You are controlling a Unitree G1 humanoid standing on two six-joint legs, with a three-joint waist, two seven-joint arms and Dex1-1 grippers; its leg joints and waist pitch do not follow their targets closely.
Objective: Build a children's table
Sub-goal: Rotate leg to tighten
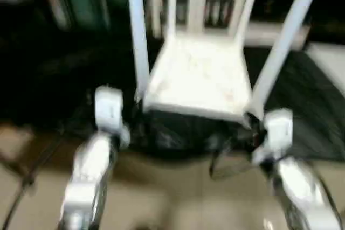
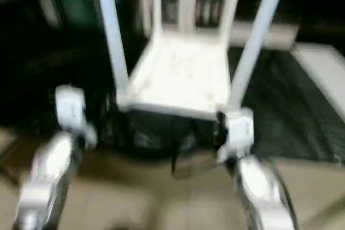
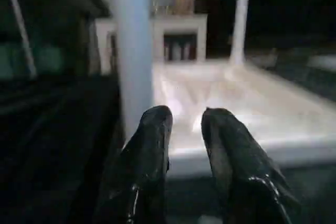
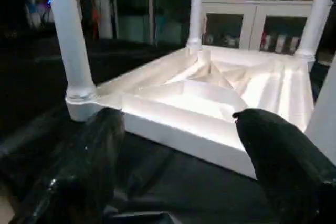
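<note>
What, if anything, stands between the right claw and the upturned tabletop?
Nothing visible. The right claw stands open, facing the tabletop across bare black cover, with the near corner leg off to one side.

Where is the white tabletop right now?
In the left eye view the tabletop lies upside down on the black-covered work surface, straight ahead between the robot's two forearms, with four white legs standing up from its corners.

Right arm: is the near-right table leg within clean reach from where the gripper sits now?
Probably yes. The right gripper is open and empty, facing the tabletop, and nothing lies between it and the near-right leg, which stands upright just ahead.
</note>
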